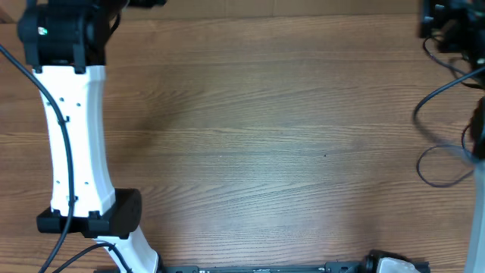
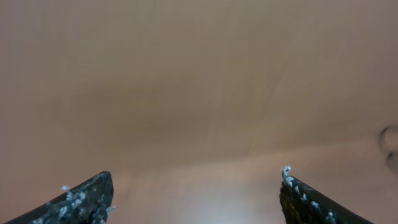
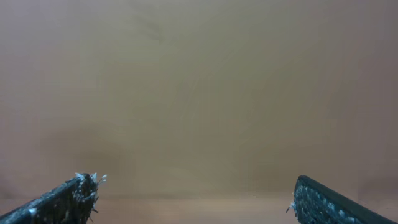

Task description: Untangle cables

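Note:
Thin black cables [image 1: 442, 165] lie in loose loops on the wooden table [image 1: 265, 144] at its far right edge, one loop low, with my right arm's own cable hanging above it. A blurred dark loop [image 2: 390, 142] shows at the right edge of the left wrist view. My left gripper [image 2: 196, 186] is open, its fingers [image 2: 87, 199] wide apart over bare wood with nothing between them. My right gripper [image 3: 194, 190] is also open above bare wood, fingertips [image 3: 317, 202] far apart and empty. Neither gripper touches a cable.
The white left arm [image 1: 76, 129] runs up the table's left side from its black base joint [image 1: 114, 216]. The dark right arm [image 1: 455, 23] sits at the top right corner, above the cable loops. A black rail [image 1: 265, 268] runs along the front edge.

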{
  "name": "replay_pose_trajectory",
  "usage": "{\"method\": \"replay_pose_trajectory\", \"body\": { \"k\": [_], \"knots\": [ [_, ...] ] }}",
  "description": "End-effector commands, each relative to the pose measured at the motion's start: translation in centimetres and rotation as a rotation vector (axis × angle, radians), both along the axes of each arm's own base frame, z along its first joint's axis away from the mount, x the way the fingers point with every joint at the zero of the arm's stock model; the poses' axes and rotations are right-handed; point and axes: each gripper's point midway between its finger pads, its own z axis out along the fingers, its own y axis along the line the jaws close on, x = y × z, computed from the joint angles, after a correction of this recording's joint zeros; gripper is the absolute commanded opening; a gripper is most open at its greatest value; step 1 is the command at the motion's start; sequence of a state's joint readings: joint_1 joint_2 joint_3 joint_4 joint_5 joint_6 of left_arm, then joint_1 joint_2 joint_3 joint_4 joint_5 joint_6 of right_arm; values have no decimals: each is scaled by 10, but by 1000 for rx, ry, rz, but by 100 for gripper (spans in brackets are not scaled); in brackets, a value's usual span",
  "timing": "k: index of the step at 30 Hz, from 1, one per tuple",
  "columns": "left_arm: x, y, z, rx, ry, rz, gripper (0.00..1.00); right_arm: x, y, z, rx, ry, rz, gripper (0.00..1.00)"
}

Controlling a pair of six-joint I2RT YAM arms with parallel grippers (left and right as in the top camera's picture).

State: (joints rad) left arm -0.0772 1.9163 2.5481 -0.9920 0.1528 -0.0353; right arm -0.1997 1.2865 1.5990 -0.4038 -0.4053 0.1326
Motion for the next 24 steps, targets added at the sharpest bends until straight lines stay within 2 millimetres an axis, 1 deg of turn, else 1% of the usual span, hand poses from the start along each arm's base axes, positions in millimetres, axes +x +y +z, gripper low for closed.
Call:
{"method": "replay_pose_trajectory", "body": {
  "k": [1, 3, 4, 6, 7, 9, 11, 13, 14, 16, 19, 21, 22, 24],
  "knots": [
    [-6, -20, 57, -4, -191, -2, 88, -7, 55, 28, -14, -82, 90, 100],
    [-8, -27, 82, 11, -288, 0, 89, -17, 86, 43, 14, -131, 171, 100],
    [-11, -30, 94, 15, -332, -1, 90, -21, 102, 49, 32, -148, 214, 100],
    [-18, -32, 112, 2, -391, -3, 91, -31, 131, 57, 64, -171, 299, 100],
    [-21, -32, 117, -1, -405, -7, 91, -37, 145, 59, 64, -181, 344, 100],
    [-31, -29, 123, 1, -408, -3, 91, -45, 164, 58, 68, -174, 398, 100],
    [-43, -21, 125, 13, -395, 9, 92, -51, 175, 51, 69, -141, 431, 100],
    [-58, -10, 127, 38, -384, 24, 92, -55, 180, 35, 63, -70, 454, 100],
    [-68, -2, 130, 44, -382, 40, 91, -59, 184, 25, 60, -22, 485, 100],
    [-84, 12, 137, 47, -392, 67, 88, -67, 190, 4, 45, 65, 537, 100],
    [-106, 23, 142, 53, -399, 101, 88, -79, 186, 14, 31, 17, 532, 100],
    [-120, 30, 136, 61, -387, 135, 89, -94, 181, 27, 15, -33, 532, 100],
    [-126, 34, 133, 65, -379, 152, 89, -104, 178, 34, -3, -63, 528, 100],
    [-136, 40, 125, 72, -373, 180, 90, -122, 162, 47, -9, -108, 464, 100]
  ]
}}
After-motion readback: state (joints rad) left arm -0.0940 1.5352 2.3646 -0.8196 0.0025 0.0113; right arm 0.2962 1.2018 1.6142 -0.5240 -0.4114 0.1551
